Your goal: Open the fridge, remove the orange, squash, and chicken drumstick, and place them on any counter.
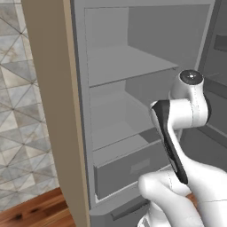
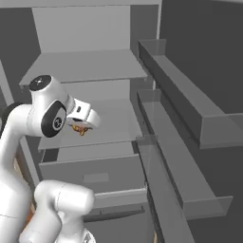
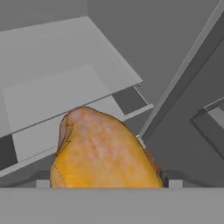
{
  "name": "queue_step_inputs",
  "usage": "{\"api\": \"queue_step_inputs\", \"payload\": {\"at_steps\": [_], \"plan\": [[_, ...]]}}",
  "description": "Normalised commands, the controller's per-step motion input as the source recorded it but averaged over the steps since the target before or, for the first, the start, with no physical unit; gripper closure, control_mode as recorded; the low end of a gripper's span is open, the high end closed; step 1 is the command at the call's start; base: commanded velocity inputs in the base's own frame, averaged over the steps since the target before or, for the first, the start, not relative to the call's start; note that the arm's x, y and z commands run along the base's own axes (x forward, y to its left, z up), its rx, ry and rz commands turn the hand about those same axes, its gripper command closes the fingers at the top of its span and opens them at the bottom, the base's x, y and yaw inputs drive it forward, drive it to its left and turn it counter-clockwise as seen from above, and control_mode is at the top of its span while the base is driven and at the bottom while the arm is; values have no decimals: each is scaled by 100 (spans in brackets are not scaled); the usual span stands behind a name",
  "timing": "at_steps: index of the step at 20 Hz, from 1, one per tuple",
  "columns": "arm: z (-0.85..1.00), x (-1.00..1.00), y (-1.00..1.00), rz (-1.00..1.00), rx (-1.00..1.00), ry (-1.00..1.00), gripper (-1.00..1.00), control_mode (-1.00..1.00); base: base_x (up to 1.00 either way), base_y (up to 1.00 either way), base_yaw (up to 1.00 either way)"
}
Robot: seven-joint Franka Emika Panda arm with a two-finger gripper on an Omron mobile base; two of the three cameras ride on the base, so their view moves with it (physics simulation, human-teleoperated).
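Left base view: tall matte grey fridge (image 1: 133, 66) open, white arm reaching into it.
No writing or labels can be read. Inside the fridge I count two light grey shelves and one drawer front below them; the arm's wrist stands in front of the lower shelf, with open room above it. Right base view: the two-finger gripper (image 2: 81, 127) sits just over the fridge's lower shelf, a bit of golden-brown lumpy chicken drumstick (image 2: 80, 128) showing beneath it; three door bins line the fridge's open door on the right. Hand view: one drumstick (image 3: 103, 153) lies close against the camera, apparently clamped, though the fingertips are hidden and their spread cannot be told.
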Motion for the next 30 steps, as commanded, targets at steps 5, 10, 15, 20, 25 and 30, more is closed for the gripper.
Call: {"api": "queue_step_inputs", "payload": {"at_steps": [5,10,15,20,25,30], "plan": [[0,0,0,0,0,0,100,100,-100,18,-59],[0,0,0,0,0,0,100,100,-85,11,-78],[0,0,0,0,0,0,100,100,-90,3,-77],[0,0,0,0,0,0,100,100,-100,0,-72],[0,0,0,0,0,0,100,100,-95,0,-72],[0,0,0,0,0,0,100,100,-69,-16,-73]]}}
